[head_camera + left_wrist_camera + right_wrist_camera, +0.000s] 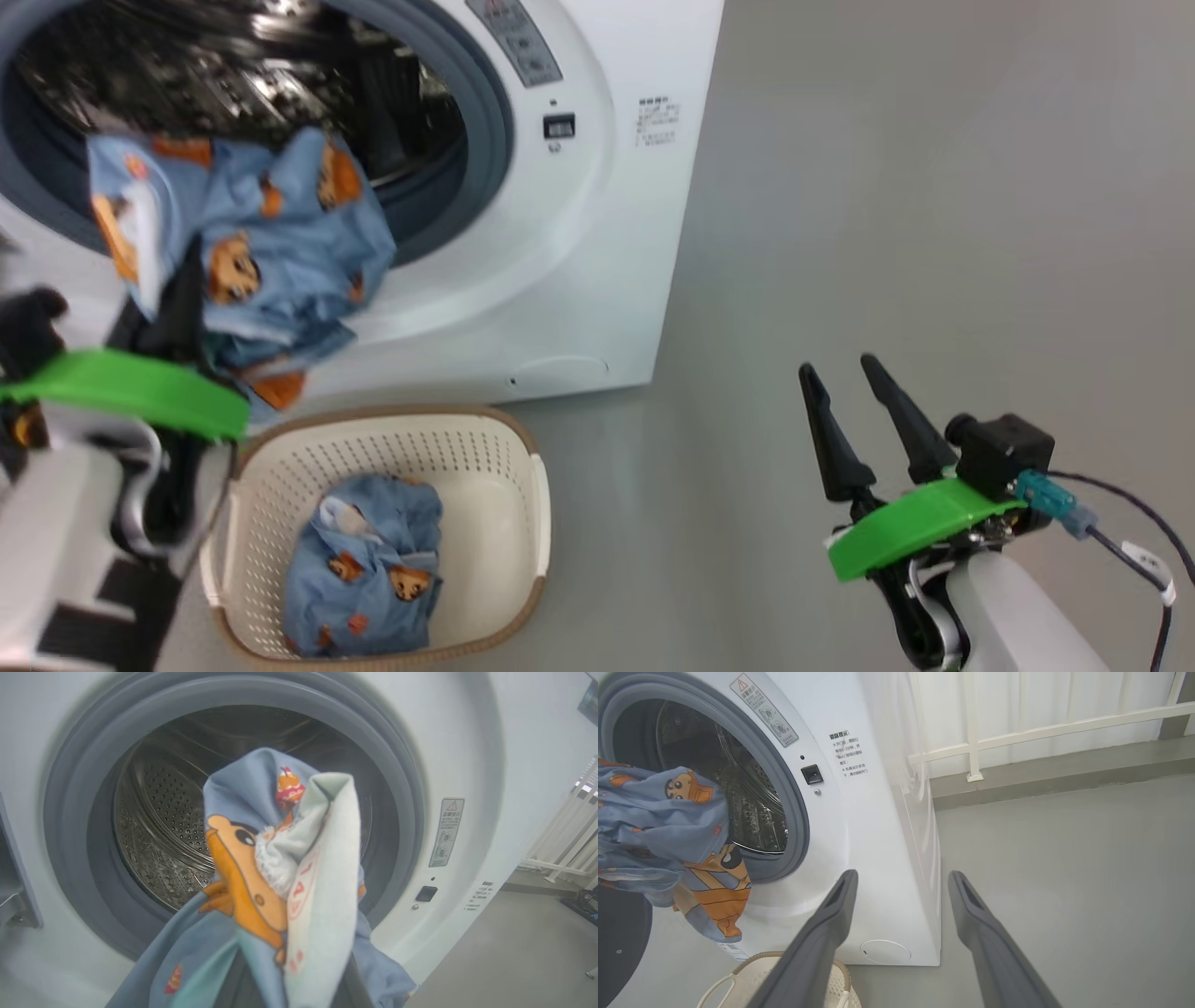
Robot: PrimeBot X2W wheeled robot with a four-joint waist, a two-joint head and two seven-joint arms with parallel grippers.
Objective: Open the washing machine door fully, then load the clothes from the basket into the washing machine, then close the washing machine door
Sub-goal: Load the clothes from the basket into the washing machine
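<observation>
A bunched blue garment, printed with orange cartoon animals, hangs from our left gripper, which is clamped shut on the cloth directly in front of the washing machine's open mouth. The steel drum lies straight ahead along the gripper's reach, so we judge the coming move to be a plain forward push. The garment's loose tail hangs below the machine's grey gasket and may drag on that lip unless it is carried in high. A second garment lies crumpled in the basket, which sits on the floor just in front of the machine, below its mouth. Our right gripper hovers empty, jaws spread wide, well off to the side of the machine. The left arm is much the nearer to the machine's mouth.
</observation>
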